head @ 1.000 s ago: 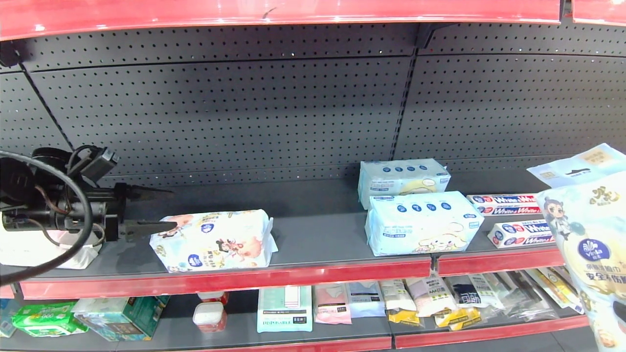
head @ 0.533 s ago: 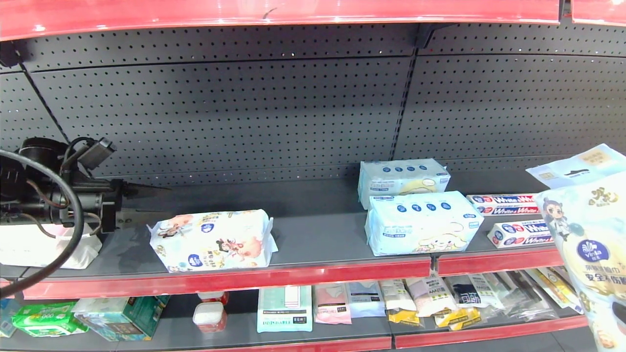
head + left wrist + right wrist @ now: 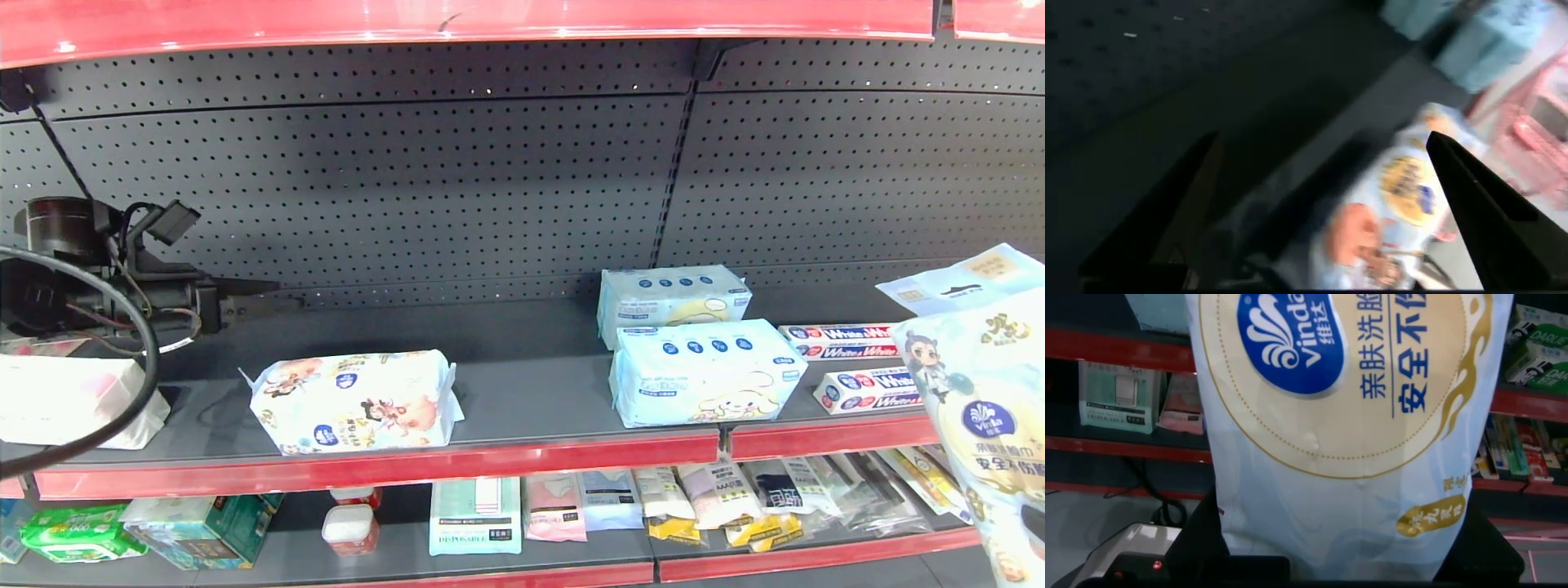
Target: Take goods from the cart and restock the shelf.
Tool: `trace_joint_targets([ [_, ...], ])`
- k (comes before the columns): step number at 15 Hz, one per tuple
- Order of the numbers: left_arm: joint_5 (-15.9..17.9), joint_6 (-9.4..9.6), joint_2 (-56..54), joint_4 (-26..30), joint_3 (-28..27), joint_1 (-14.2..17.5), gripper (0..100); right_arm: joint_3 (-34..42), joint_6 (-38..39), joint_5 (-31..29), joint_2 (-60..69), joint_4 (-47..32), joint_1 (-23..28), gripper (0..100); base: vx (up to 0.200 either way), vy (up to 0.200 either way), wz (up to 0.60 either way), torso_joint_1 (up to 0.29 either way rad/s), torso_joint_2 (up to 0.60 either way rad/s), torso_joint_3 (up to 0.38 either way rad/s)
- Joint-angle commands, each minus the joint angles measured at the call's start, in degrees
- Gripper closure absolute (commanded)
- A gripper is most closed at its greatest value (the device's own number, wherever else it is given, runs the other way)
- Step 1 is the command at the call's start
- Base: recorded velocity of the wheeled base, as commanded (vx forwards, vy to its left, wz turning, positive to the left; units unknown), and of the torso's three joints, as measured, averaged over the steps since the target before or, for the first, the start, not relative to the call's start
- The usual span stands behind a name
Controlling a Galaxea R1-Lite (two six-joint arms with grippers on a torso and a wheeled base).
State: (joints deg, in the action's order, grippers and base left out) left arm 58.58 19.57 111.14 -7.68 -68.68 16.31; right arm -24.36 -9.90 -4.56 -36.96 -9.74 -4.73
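Left gripper (image 3: pixel 282 296) has lifted off the left end of the pack (image 3: pixel 353 400) and now hangs higher, just in front of the back panel (image 3: pixel 457 204); the pack itself has not shifted. In the left wrist view the gripper (image 3: pixel 1321 139) has its fingers wide apart with nothing between them and the pack (image 3: pixel 1388 212) below, which reads as a finished release.

The pack lies flat at the near edge of the shelf (image 3: pixel 522 457), long side along the red lip and printed face outward, probably so shoppers can see it. It sits well left of the blue packs (image 3: pixel 702 371), which are lined up one behind the other, leaving bare shelf between them. Boxes (image 3: pixel 849 341) lie in a row to the right of the blue packs.

The bag (image 3: pixel 976 408) has roughly kept its place at the near right, off the end of the shelf. The right gripper (image 3: pixel 1347 539) is clamped on the bag (image 3: pixel 1347 416) near its lower end, so it stands upright. It seems to wait there, clear of the left arm, until the shelf is free.

The bag looks soft, so it may sag when set down.
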Motion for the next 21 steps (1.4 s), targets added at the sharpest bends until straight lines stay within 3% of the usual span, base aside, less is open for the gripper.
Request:
trace_joint_targets([
  [1,-2.8,-1.37,1.7,-2.8,1.7,-1.1,0,0.1,0.0,0.0,0.0,0.0,0.0,100,0.0,0.0,0.0,0.0,0.0,0.0],
  [2,-5.9,-2.08,1.7,-5.1,2.3,-1.5,0,0.1,0.0,0.0,0.0,0.0,0.0,100,0.0,0.0,0.0,0.0,0.0,0.0],
  [3,-10.0,-3.13,2.3,-10.9,3.5,-2.3,0,0.2,0.0,0.0,0.1,0.0,0.0,100,0.0,0.0,0.0,0.0,0.0,0.0],
  [4,-15.3,-6.38,2.5,-15.9,4.9,-3.2,0,0.3,0.1,0.0,0.1,0.0,0.0,100,0.0,0.0,0.0,0.0,0.0,0.0],
  [5,-24.7,-12.53,2.5,-21.0,6.3,-5.5,0,0.3,0.1,0.1,0.2,0.0,0.0,100,0.0,0.0,0.0,0.0,0.0,0.0],
  [6,-34.7,-20.8,2.5,-27.1,7.8,-8.3,0,0.3,0.1,0.1,0.2,0.0,0.0,100,0.0,0.0,0.0,0.0,0.0,0.0],
  [7,-42.8,-27.74,2.4,-33.7,10.3,-11.6,0,0.1,0.1,0.1,0.2,0.1,0.0,100,0.0,0.0,0.0,0.0,0.0,0.0],
  [8,-44.5,-28.97,1.9,-37.8,14.2,-12.6,0,0.0,0.1,0.1,0.2,0.1,0.0,100,0.0,0.0,0.0,0.0,0.0,0.0],
  [10,-44.4,-26.16,-2.9,-41.9,23.9,-13.2,0,-0.4,0.1,0.0,0.0,0.1,0.0,100,0.0,0.0,0.0,0.0,0.0,0.0],
  [12,-43.3,-26.25,-10.2,-41.7,30.0,-13.9,0,-0.3,-0.3,0.0,0.0,0.1,0.0,100,0.0,0.0,0.0,0.0,0.0,0.0],
  [17,-41.3,-25.98,-21.8,-40.1,34.9,-13.9,0,-0.6,-1.3,0.0,0.0,0.1,0.0,100,0.0,0.0,0.0,0.0,0.0,0.0],
  [19,-38.2,-23.17,-29.2,-38.5,40.1,-13.9,0,-0.6,-1.3,0.0,0.2,0.1,0.0,100,0.0,0.0,0.0,0.0,0.0,0.0],
  [21,-37.1,-19.3,-36.6,-38.4,46.2,-13.9,0,-0.7,-1.7,-0.4,0.5,0.1,0.0,100,0.0,0.0,0.0,0.0,0.0,0.0],
])
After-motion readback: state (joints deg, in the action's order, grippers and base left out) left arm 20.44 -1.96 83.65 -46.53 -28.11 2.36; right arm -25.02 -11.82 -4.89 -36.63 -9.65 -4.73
